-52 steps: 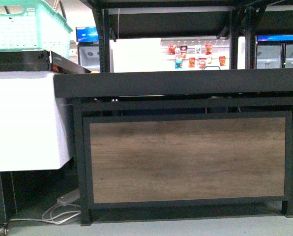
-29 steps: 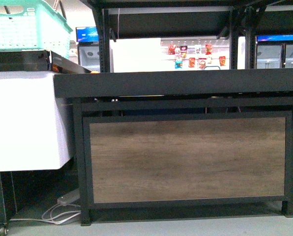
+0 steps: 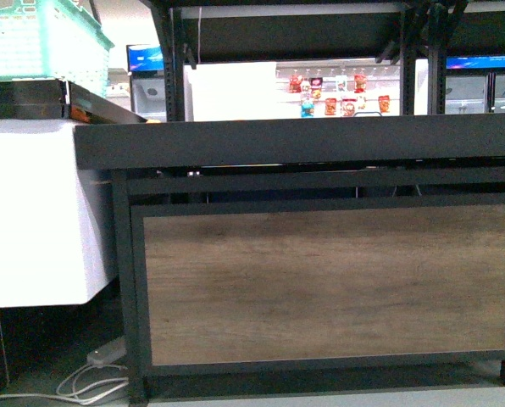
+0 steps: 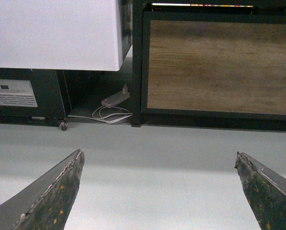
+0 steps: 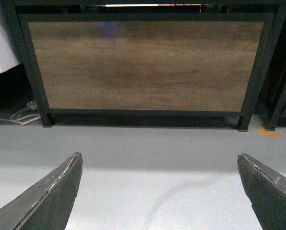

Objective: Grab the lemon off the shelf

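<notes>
The shelf (image 3: pixel 303 141) fills the front view: a black metal frame, a flat black tray seen edge-on, and a brown wood-grain front panel (image 3: pixel 320 284). The lemon is out of view; the tray's top surface is hidden from this low angle. Neither arm shows in the front view. My left gripper (image 4: pixel 158 153) is open over bare grey floor, well short of the shelf's left leg (image 4: pixel 136 72). My right gripper (image 5: pixel 159 155) is open too, facing the panel (image 5: pixel 143 64) across the floor, with nothing between its fingers.
A white cabinet (image 3: pixel 32 212) stands against the shelf's left side, with a teal basket (image 3: pixel 41 38) on top. A power strip and white cable (image 4: pixel 115 108) lie on the floor between them. Another black stand's legs (image 5: pixel 277 96) and an orange floor mark (image 5: pixel 269 133) are at the right.
The front view has shifted: the shelf looks larger and nearer, and the basket and white cabinet have slid toward the left edge.
</notes>
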Tool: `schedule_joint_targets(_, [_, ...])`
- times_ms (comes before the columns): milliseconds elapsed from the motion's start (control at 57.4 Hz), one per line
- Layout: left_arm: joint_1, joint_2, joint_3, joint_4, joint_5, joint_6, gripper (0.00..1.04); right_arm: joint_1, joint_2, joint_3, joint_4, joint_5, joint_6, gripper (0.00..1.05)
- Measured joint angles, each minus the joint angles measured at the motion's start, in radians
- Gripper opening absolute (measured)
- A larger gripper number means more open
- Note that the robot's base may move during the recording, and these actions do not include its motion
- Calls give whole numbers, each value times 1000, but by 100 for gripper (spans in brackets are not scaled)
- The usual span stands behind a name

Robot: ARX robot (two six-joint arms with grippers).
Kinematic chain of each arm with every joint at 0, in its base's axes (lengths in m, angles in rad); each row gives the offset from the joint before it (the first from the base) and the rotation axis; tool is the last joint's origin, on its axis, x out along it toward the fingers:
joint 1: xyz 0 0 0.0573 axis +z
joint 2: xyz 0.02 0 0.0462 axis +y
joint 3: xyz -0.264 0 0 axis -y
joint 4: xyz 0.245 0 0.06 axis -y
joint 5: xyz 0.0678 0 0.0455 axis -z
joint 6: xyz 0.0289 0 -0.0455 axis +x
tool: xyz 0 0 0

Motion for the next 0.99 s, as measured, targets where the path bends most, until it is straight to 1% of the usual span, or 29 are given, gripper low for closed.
schedule_joint_targets(992, [0, 0, 0, 0, 0, 0, 97, 0, 0, 0, 0, 0, 0, 97])
